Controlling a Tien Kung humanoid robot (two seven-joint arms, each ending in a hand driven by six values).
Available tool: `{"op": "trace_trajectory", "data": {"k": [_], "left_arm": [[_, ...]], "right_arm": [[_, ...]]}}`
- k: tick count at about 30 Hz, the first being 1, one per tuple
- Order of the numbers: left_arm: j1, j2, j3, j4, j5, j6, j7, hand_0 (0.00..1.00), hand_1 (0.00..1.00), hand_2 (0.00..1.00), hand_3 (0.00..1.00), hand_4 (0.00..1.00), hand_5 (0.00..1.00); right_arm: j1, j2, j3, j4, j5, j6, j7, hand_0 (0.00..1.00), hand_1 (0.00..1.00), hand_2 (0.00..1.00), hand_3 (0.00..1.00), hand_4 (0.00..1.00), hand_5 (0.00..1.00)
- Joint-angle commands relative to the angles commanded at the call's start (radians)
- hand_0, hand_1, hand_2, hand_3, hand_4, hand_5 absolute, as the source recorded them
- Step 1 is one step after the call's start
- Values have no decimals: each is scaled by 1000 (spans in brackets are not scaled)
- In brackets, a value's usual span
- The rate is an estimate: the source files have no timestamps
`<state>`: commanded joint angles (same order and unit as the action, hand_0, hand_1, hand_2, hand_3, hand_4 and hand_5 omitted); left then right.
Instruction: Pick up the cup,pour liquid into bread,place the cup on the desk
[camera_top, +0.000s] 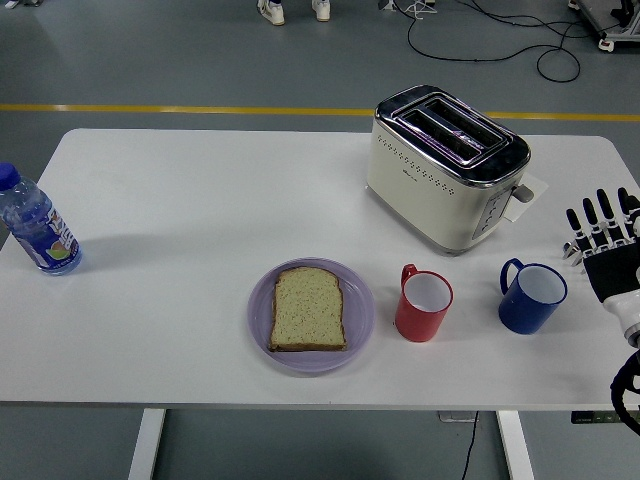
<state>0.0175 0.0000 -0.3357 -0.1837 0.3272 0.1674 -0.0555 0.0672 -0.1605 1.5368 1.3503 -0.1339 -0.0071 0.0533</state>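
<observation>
A slice of bread (309, 308) lies on a purple plate (262, 330) near the table's front edge. To its right a red cup (424, 304) stands upright, and a blue cup (531, 296) stands further right, both with handles at upper left. My right hand (604, 238) hovers at the table's right edge, just right of the blue cup. Its black fingers are spread and point upward, holding nothing. The left arm does not show.
A cream toaster (446, 166) stands behind the cups at back right. A water bottle (36, 226) with a blue cap stands at the far left edge. Shoes of a person (292, 10) show on the floor beyond the table.
</observation>
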Motion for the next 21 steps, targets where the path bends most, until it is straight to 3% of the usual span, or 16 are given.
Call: {"op": "trace_trajectory", "data": {"k": [21], "left_arm": [[-12,0,-13,-3,5,0,0,646,642,639,528,295,764]], "right_arm": [[16,13,49,-101,41,15,24,652,585,649,585,595,211]]}}
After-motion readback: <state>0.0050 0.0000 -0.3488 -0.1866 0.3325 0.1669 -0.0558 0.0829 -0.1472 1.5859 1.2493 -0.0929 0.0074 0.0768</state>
